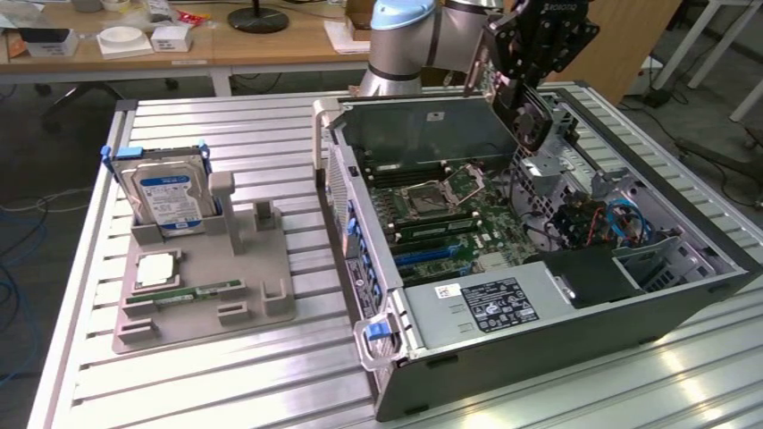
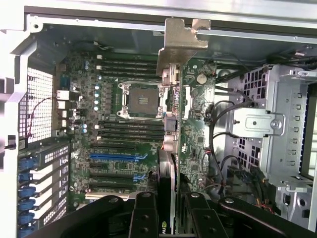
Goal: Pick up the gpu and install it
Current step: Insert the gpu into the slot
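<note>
At the exterior view's left the hard drive (image 1: 174, 198) stands in its holder (image 1: 203, 299); rightward, above the open case (image 1: 573, 331), the gripper (image 1: 513, 82) pinches the gpu (image 1: 533, 114), suspended on edge over the motherboard (image 1: 459, 223).

One gpu (image 1: 528, 112), one computer case (image 1: 573, 331), one hard drive (image 1: 171, 197), one memory stick (image 1: 197, 292), one grey stand (image 1: 256, 299).

Bright, even overhead light washes the table (image 1: 214, 393), with white glare on its slats toward the exterior view's right. The computer case (image 1: 537, 357) throws shadow over its own interior. In the wrist view the bracket of the gpu (image 2: 170, 134) gleams pale.
</note>
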Robot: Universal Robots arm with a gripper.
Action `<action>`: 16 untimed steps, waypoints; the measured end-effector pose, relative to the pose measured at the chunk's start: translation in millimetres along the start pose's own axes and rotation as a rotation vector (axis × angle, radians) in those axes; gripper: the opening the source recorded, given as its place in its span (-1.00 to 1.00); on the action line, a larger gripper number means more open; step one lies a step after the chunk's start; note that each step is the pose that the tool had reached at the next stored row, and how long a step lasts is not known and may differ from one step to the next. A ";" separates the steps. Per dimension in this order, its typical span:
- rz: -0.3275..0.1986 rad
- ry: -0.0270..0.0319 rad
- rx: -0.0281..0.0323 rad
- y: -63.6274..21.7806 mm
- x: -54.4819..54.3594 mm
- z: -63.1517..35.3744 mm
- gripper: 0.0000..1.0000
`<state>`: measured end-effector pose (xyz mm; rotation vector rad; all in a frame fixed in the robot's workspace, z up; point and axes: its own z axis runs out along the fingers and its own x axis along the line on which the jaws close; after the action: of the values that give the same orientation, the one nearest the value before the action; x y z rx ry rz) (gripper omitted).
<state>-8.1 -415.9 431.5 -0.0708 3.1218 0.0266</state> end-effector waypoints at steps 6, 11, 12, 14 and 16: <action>-0.051 0.0009 -0.0010 0.0 0.0 0.0 -0.48; -0.087 0.0015 -0.0017 0.0 0.0 0.0 -0.48; -0.094 0.0016 -0.0018 0.0 0.0 0.0 -0.48; -0.107 0.0018 -0.0020 0.0 0.0 0.0 -0.48; -0.122 0.0021 -0.0023 0.0 0.0 0.0 -0.48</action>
<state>-8.1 -415.9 431.6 -0.2611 3.1128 0.0282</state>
